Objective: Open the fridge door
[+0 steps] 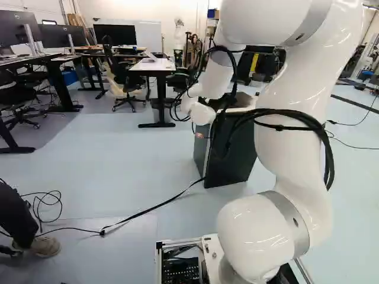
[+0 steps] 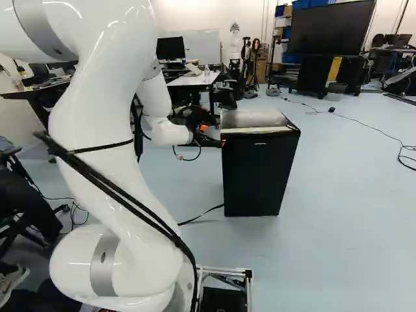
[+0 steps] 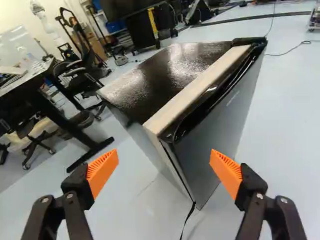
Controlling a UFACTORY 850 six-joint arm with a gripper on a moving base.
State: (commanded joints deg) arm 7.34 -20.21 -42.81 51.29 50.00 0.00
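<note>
In the right base view my gripper (image 2: 213,135) is beside the upper left corner of the small black fridge (image 2: 259,172). In the left base view the fridge (image 1: 234,155) stands behind my arm. Seen from the wrist, the gripper (image 3: 164,159) has its orange-padded fingers wide apart with nothing held. Ahead of them is the near top corner of the fridge door (image 3: 217,117), whose side edge runs down through the view between the two fingers. The door looks closed against the pale-edged body, a thin dark seam between them. Whether a finger touches the fridge cannot be told.
A black strap (image 1: 155,207) runs over the floor from the fridge's foot. Behind the fridge are a desk (image 2: 194,79), chairs and a large screen on a stand (image 2: 330,29). A person's leg and shoe (image 1: 44,247) are at the left of the left base view. Another robot (image 2: 234,40) stands far back.
</note>
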